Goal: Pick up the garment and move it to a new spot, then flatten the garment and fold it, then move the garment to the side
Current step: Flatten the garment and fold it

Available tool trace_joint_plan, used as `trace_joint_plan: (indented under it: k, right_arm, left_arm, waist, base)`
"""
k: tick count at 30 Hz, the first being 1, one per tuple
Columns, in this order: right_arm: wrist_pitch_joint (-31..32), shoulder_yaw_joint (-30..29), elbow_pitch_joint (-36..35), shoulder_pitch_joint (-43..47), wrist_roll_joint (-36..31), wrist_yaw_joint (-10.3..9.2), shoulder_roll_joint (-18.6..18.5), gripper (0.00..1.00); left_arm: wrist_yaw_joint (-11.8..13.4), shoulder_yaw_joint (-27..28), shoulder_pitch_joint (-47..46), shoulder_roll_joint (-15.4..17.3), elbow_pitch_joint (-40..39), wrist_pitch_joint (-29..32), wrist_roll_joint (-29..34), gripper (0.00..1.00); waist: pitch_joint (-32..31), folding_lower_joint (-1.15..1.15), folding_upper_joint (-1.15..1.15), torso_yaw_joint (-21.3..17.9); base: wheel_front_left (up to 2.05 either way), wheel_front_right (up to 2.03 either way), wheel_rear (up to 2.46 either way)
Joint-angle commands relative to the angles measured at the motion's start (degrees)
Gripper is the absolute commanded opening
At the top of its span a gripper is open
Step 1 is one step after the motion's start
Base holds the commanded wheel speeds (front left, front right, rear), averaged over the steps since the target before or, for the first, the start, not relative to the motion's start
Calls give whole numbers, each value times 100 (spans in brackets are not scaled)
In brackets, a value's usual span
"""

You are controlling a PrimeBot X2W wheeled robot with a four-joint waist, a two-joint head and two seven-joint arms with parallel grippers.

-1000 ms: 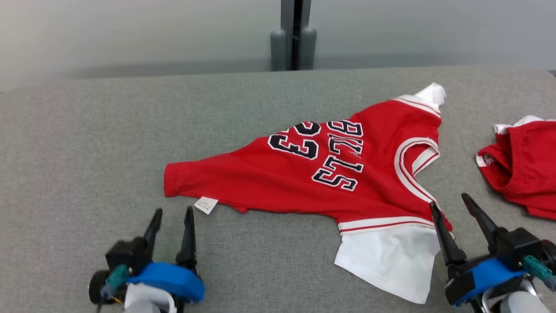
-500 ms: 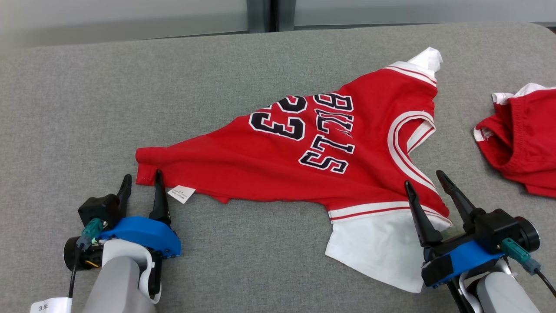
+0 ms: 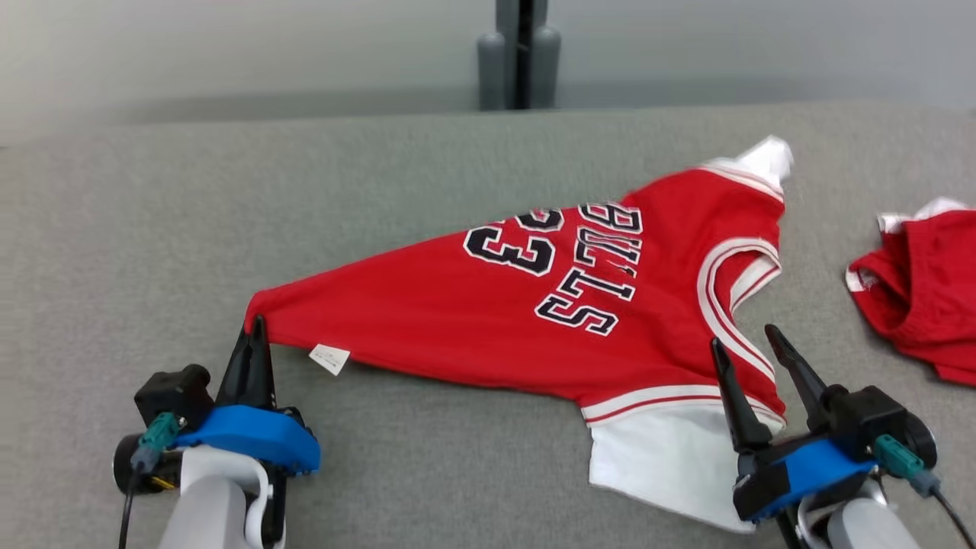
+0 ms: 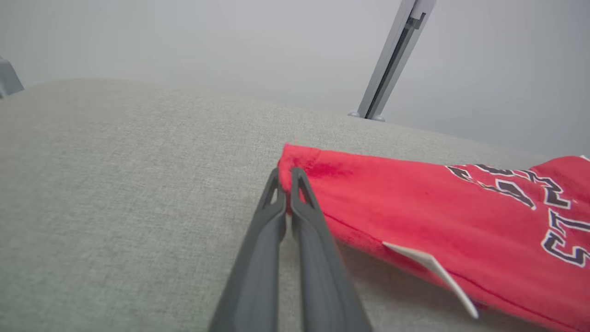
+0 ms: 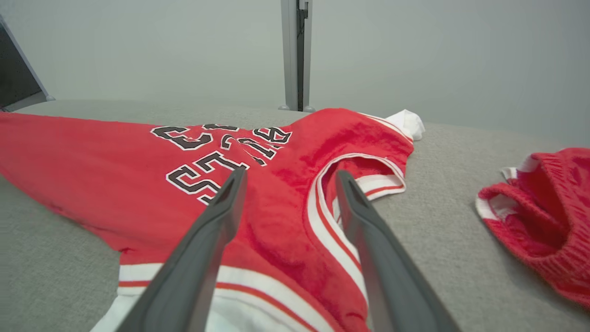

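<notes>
a: where's the garment (image 3: 488,320)?
b: lying on the grey surface (image 3: 152,229). left gripper (image 3: 257,324) is clamped on its left corner; right gripper (image 3: 743,337) gapes over the near-right shoulder.
a: tip?
b: pinch that shoulder, then lift the 2 ends level.

I am looking at a grey fabric surface (image 3: 152,252) that runs across the whole lower part of the head view, evenly woven, with its far edge near the top of the frame. Behind it stands a pale grey wall (image 3: 229,53), smooth and softly lit. At top centre a dark vertical post (image 3: 522,46) splits the wall, with rounded grey caps (image 3: 490,72) on either side of its base. At the upper left of the right wrist view I see a dark panel (image 5: 16,78).
</notes>
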Motion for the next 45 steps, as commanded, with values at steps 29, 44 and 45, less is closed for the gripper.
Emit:
trace_joint_plan:
  k: [29,44,45]
  right_arm:
    - [-1,-162,365,964,29,0,645,100]
    - [6,-290,2197,952,-183,-1,647,100]
    - [11,-290,2325,925,-155,-1,647,100]
  left_arm:
    - [404,-306,1886,-1,-718,-15,341,100]
    - [353,-606,1992,-3,-589,-15,236,100]
    - [353,-617,1988,-3,-580,-15,234,100]
  waist:
    - [-1236,0,0,-54]
    - [-1167,0,0,52]
    - [-1167,0,0,57]
  base:
    - [0,0,0]
    - [0,0,0]
    - [0,0,0]
